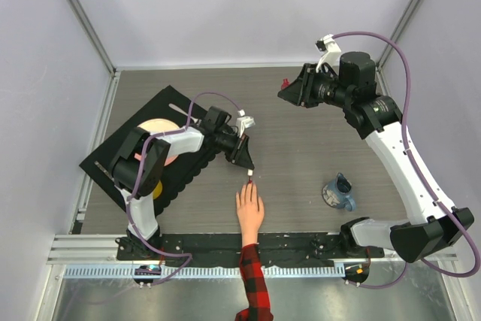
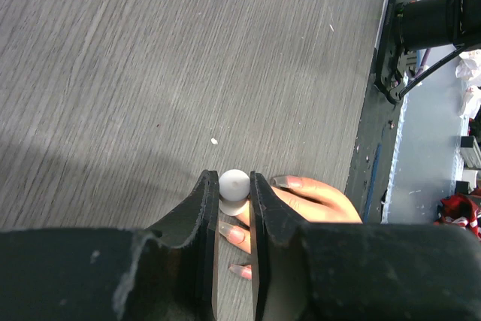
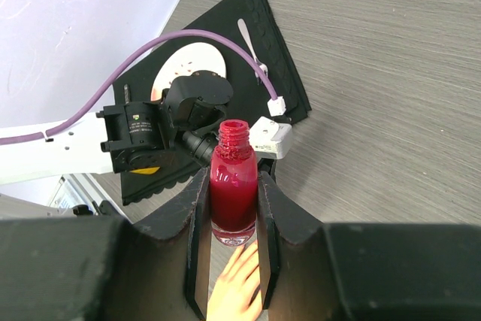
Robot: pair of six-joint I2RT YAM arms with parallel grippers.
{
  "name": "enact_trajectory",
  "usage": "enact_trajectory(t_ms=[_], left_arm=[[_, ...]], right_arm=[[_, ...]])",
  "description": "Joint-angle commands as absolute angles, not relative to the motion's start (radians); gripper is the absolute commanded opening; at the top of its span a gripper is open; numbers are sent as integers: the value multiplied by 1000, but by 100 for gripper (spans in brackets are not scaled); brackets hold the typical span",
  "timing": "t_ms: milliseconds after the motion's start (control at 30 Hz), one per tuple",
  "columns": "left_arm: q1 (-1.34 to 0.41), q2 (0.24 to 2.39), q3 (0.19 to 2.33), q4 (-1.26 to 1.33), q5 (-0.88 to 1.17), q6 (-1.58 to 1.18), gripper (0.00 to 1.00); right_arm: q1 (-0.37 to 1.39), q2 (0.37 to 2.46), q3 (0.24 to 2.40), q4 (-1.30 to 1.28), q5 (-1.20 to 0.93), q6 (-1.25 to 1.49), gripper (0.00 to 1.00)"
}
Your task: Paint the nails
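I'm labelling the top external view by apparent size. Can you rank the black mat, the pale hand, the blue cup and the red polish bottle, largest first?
1. black mat
2. pale hand and blue cup: they look about alike, so I won't rank them
3. red polish bottle, only a small part showing

**A:** What does the room look like?

**B:** Seen from above, a table [image 1: 301, 148] with a grey wood-grain top is enclosed on three sides by plain pale walls [image 1: 248, 5] with a faint lilac tint. Slim metal posts [image 1: 80, 14] run along the corners.

**A:** And the near edge?

**B:** A black rail [image 1: 285, 242] runs along it, with a pale ribbed strip [image 1: 225, 271] just beside it and then a brushed metal shelf [image 1: 316, 298].

**A:** How is it lit?

**B:** Evenly and softly. In the left wrist view, a broad, faint shadow [image 2: 75, 155] lies across the tabletop.
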State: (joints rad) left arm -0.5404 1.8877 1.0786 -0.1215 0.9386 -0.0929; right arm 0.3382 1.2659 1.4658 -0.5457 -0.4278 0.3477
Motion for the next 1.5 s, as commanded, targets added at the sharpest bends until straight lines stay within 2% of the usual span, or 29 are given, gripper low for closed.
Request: enact_trajectory(t_ms=[0, 1467], left_arm=[[-537, 1891, 1120, -91, 959, -75, 0], [-538, 1939, 1177, -120, 950, -60, 0]], right_arm=[[334, 1272, 1488, -492, -448, 356, 1], [336, 1272, 1488, -492, -449, 359, 1]])
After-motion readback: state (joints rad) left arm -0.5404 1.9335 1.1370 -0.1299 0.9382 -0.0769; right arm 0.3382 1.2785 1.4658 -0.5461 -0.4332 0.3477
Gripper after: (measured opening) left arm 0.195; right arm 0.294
